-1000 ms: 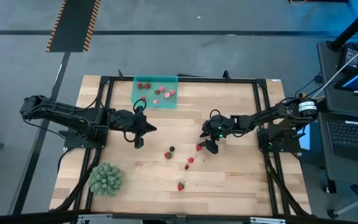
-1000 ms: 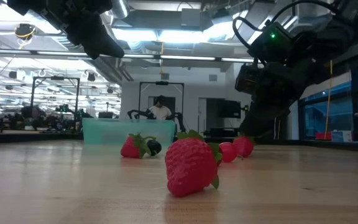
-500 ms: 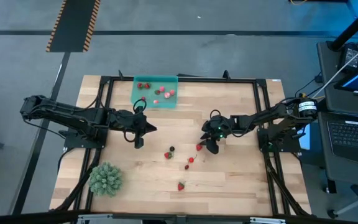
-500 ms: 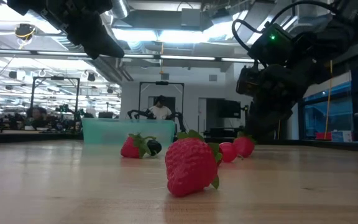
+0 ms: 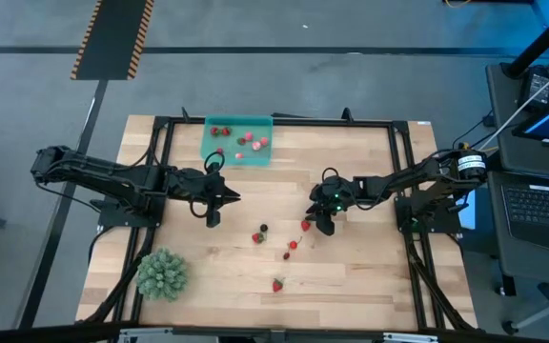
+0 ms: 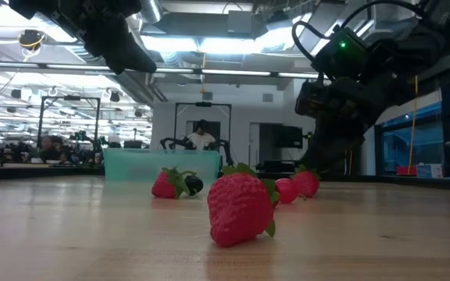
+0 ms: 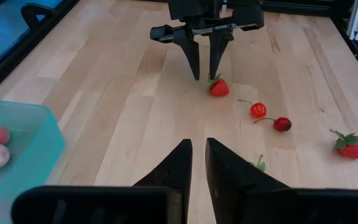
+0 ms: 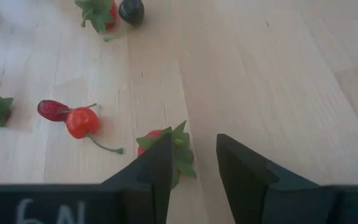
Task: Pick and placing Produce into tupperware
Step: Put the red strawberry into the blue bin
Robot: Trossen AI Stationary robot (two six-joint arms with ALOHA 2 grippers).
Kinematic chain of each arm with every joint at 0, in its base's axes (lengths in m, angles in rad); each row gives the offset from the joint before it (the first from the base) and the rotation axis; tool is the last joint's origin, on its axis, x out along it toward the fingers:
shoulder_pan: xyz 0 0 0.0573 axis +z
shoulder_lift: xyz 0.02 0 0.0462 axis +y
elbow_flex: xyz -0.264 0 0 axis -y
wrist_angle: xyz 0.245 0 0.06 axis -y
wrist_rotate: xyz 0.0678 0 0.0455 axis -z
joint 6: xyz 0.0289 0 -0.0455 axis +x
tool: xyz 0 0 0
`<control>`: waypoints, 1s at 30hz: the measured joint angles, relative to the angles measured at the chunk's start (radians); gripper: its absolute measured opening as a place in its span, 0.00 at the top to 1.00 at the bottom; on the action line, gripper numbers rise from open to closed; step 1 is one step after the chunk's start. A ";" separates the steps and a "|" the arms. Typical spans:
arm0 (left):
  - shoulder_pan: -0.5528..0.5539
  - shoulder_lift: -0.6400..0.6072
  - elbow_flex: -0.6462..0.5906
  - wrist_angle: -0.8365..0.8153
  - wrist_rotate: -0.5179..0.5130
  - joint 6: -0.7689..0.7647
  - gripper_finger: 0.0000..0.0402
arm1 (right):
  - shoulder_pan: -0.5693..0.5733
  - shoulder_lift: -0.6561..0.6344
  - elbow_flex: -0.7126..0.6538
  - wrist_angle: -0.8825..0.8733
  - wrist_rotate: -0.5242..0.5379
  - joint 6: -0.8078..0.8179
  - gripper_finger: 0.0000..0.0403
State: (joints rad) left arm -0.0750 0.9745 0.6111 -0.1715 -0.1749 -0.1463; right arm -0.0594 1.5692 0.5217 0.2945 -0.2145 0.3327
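**Right end effector down over a strawberry at mid-counter**

From above, the fruits were specks, and the strawberry (image 5: 305, 226) under the right end effector (image 5: 318, 222) was half covered by it. In the low view a large strawberry (image 6: 239, 208) near the front edge blocked much of the counter (image 5: 351, 276) behind it, and the tupperware (image 6: 162, 165) showed only as a pale teal wall, its contents unreadable.

The right end effector stood low over the counter right of centre, its fingers (image 8: 232, 163) partly open. The strawberry lay against one finger, mostly outside the gap, and no grip showed. The left end effector (image 5: 219, 202) hung above the counter left of centre, its fingers (image 7: 173, 171) a narrow slit apart, holding nothing.

The tupperware (image 5: 237, 141) sat at the counter's back edge with several red and pink fruits inside. A strawberry (image 5: 257, 237) and a dark fruit (image 5: 264, 229) lay mid-counter, with two small cherries (image 5: 291, 250) right of them.

Against a second earlier, the right end effector's pose had barely shifted, and the fruits and the left arm lay as before.
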 joint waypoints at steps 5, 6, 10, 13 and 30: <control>0.000 0.000 0.000 0.000 0.000 0.000 0.89 | 0.000 0.000 0.000 0.018 0.000 0.000 0.69; 0.000 0.000 0.000 0.000 0.000 0.000 0.89 | 0.000 0.000 0.000 0.019 0.000 0.000 0.69; 0.000 0.000 0.000 0.000 0.000 0.000 0.90 | 0.000 0.000 0.000 0.019 0.000 0.003 0.69; 0.000 0.000 0.000 0.000 0.000 0.000 0.92 | 0.000 0.000 0.000 0.019 0.002 0.003 0.69; 0.000 0.000 0.000 0.000 0.000 0.000 1.00 | 0.005 0.000 0.000 0.029 -0.015 0.002 0.73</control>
State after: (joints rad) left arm -0.0750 0.9745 0.6113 -0.1715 -0.1749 -0.1463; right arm -0.0546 1.5688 0.5217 0.3236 -0.2299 0.3348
